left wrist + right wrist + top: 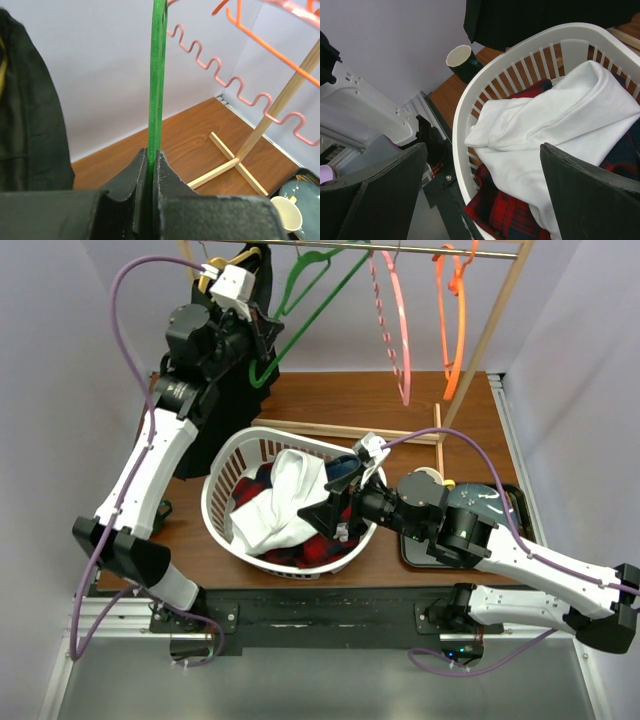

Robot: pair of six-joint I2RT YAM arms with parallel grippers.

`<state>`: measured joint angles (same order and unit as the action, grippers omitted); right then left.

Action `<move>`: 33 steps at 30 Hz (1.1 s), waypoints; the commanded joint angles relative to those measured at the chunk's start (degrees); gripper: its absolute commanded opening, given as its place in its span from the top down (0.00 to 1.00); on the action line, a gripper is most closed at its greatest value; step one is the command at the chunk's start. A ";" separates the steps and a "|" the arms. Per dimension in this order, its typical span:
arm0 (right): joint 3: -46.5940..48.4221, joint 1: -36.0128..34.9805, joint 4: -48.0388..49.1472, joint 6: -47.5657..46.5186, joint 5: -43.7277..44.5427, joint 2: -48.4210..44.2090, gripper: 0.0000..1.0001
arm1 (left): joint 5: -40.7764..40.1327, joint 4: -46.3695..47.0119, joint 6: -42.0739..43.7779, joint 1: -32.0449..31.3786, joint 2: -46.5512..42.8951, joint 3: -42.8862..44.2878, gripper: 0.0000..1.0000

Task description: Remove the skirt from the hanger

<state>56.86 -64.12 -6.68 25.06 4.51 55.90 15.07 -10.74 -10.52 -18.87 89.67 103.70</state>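
From above, your left gripper (262,345) meets a green hanger beside a black hanging garment (265,280). Its wrist camera shows the jaws clamped on a green plastic hanger (158,75). Your right gripper (481,185), fingers wide apart, hovers over white cloth (560,115) in a white slatted basket (520,55).

Soft, even indoor light, no glare.
Faint shadow under the basket (214,476) on the worktop (340,400); the left pincer (152,156) looks dark and slightly blurred near the lens.
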 commanded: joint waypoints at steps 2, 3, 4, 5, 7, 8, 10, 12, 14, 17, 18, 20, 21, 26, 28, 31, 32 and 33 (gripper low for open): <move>0.09 -0.13 0.35 -0.01 -0.73 -1.14 0.02 | 2.42 3.01 -0.90 0.15 3.14 3.09 1.00; 0.09 -0.13 0.26 -0.10 -0.73 -1.32 0.01 | 2.59 2.75 -0.73 0.15 3.58 3.35 1.00; 0.09 -0.22 0.26 -0.10 -0.82 -1.32 0.01 | 2.60 2.05 -0.46 0.15 3.76 3.44 1.00; 0.09 -0.13 0.17 -0.19 -0.82 -1.41 0.02 | 2.77 1.78 -0.29 0.15 3.76 3.35 1.00; 0.09 -0.13 0.26 -0.19 -0.91 -1.32 0.02 | 2.95 1.60 0.24 0.15 3.24 2.21 0.89; 0.09 -0.13 0.17 -0.19 -1.00 -1.32 0.02 | 2.60 1.95 0.41 0.15 2.01 1.42 0.71; -0.17 -0.13 0.44 -0.19 -1.08 -1.32 0.01 | 2.33 2.82 1.29 0.15 0.25 -1.73 0.56; -0.26 -0.04 0.52 -0.10 -1.17 -1.23 0.01 | 3.38 4.41 2.52 0.15 -2.91 -6.29 0.36; -0.35 -0.13 0.52 -0.10 -1.44 -1.06 0.02 | 2.60 5.73 3.75 0.15 -5.63 -8.77 0.22; -0.35 -0.13 0.17 -0.19 -1.61 -0.79 0.02 | 0.50 2.84 5.60 0.15 -7.75 -10.01 0.16; -0.35 -0.22 0.09 -0.27 -1.61 -0.79 0.02 | -0.38 1.70 5.95 0.15 -8.19 -9.57 0.15; -0.70 -0.22 0.26 -0.36 -1.44 -0.97 0.02 | -2.84 -1.55 6.83 0.15 -9.94 -9.22 0.14; -0.79 -0.13 0.26 -0.45 -1.35 -0.88 0.02 | -3.55 -2.52 7.09 0.15 -10.73 -8.87 0.13; -0.70 -0.13 0.44 -0.36 -1.61 -0.70 0.02 | -6.35 -10.87 10.26 0.15 -13.90 -4.66 0.12; -0.70 -0.22 0.52 -0.19 -1.79 -0.44 0.02 | -12.04 -12.90 10.26 0.15 -14.61 -1.67 0.14; -0.52 -0.13 0.53 0.08 -2.31 -0.09 0.02 | -19.69 -11.94 11.74 0.15 -17.06 -1.04 0.14; -0.44 -0.13 0.52 0.16 -2.66 0.00 0.02 | -21.29 -11.59 12.36 0.24 -18.29 -1.13 0.14; -0.44 -0.13 0.44 0.17 -2.75 0.00 0.02 | -22.44 -11.41 13.85 0.24 -18.74 -1.13 0.15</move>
<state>56.16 -64.12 -6.90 25.02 3.16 55.86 2.76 -22.04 -1.21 -18.87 74.67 100.22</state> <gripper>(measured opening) 0.985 0.859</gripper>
